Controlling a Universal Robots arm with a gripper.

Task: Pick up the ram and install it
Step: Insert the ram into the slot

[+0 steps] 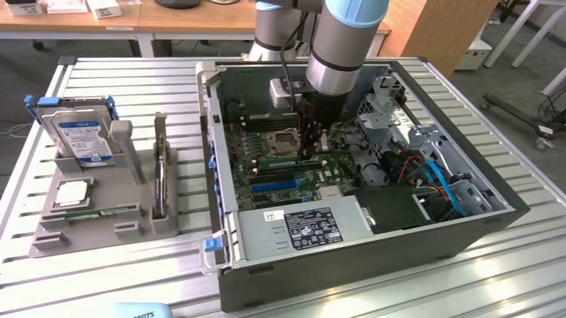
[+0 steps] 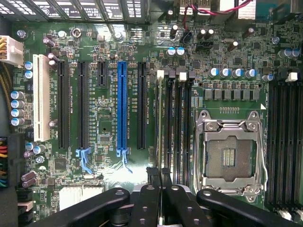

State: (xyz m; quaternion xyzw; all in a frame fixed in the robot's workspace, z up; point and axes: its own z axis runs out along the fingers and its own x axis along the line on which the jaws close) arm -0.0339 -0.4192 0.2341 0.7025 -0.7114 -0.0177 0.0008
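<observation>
Counter [image 1: 124, 285]: slatted metal, carrying the case and the holder.
Computer case [image 1: 354, 271]: lying open on the counter toward the exterior view's right, its motherboard [image 2: 109, 52] exposed.
Arm [image 1: 340, 40]: reaching down into the case.
Grey holder [image 1: 53, 246]: on the counter, to the exterior view's left of the case.
End effector [image 1: 308, 154]: low over the board beside the processor socket [image 2: 229, 151]. I read the fingers as pressed together on the ram (its edge is the pale line along the memory slot [image 2: 160, 118] just ahead of the tips).
Ram [image 1: 99, 214]: upright at the memory slot, held by the end effector.
</observation>
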